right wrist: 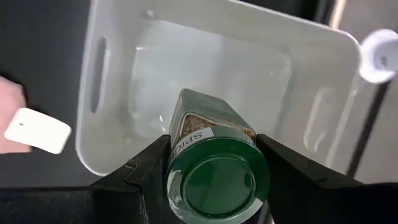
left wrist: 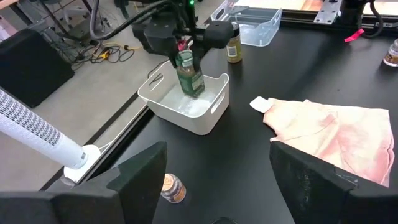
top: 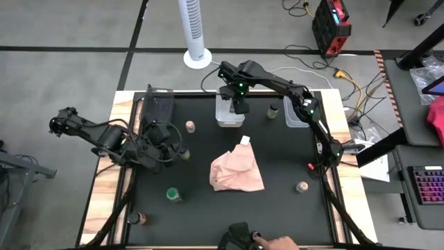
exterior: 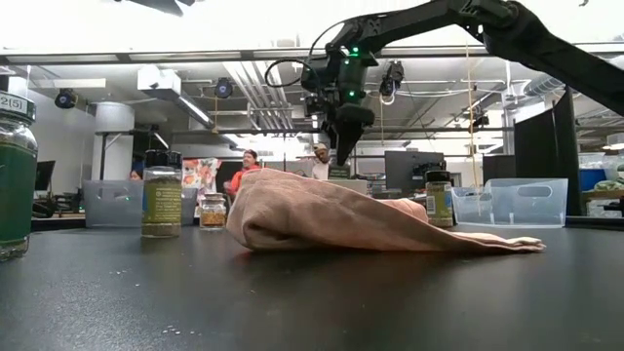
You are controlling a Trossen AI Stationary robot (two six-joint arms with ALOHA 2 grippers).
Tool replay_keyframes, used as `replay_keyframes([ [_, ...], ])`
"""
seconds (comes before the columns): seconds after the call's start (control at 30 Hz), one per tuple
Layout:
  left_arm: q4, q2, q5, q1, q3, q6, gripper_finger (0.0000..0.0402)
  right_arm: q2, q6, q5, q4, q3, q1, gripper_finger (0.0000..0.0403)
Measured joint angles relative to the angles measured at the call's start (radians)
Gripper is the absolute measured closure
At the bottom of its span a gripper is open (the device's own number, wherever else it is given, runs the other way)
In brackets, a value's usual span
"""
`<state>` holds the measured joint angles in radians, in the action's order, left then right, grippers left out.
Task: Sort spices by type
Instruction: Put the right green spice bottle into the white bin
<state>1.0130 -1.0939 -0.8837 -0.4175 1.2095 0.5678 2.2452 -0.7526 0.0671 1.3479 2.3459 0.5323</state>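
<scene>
My right gripper point(top: 240, 104) hangs over the white bin point(left wrist: 205, 115) at the table's far middle, shut on a green-lidded spice jar point(left wrist: 189, 76). The jar's green lid point(right wrist: 217, 182) faces the right wrist camera. My left gripper point(left wrist: 217, 148) stands open above the table's left part point(top: 170, 144), with nothing between its fingers. Other spice jars stand upright on the black table: a tan-lidded one point(top: 189, 126), a dark-lidded one point(top: 273, 111), a green-lidded one point(top: 173, 195) and another tan-lidded one point(top: 302, 187). The pink cloth point(top: 237, 171) lies crumpled in the middle. My right gripper pinches the jar's upper part, just below the lid point(right wrist: 186, 138), between its two fingers point(right wrist: 148, 167). The fingers come from above, pointing steeply down. The jar hangs a little tilted, lid up, over the bin's hollow point(right wrist: 205, 81). I cannot tell whether its base touches the bin's floor.
A second clear bin point(top: 297, 112) stands at the far right and a dark bin point(top: 158, 105) at the far left. One more jar point(top: 141, 219) stands near the front left corner. A person's hand point(top: 267, 242) shows at the near edge. People stand in the room behind.
</scene>
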Motion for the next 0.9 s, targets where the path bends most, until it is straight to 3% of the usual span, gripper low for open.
replay_keyframes([
  [0.1,0.0,0.0,0.0,0.0,0.0,0.0,0.0132,0.004,-0.015,0.049,0.0,0.0,0.0,0.0205],
  [0.9,-0.001,0.0,0.0,0.0,-0.002,0.0,0.0132,0.016,-0.032,0.036,-0.009,-0.011,-0.003,0.0205],
])
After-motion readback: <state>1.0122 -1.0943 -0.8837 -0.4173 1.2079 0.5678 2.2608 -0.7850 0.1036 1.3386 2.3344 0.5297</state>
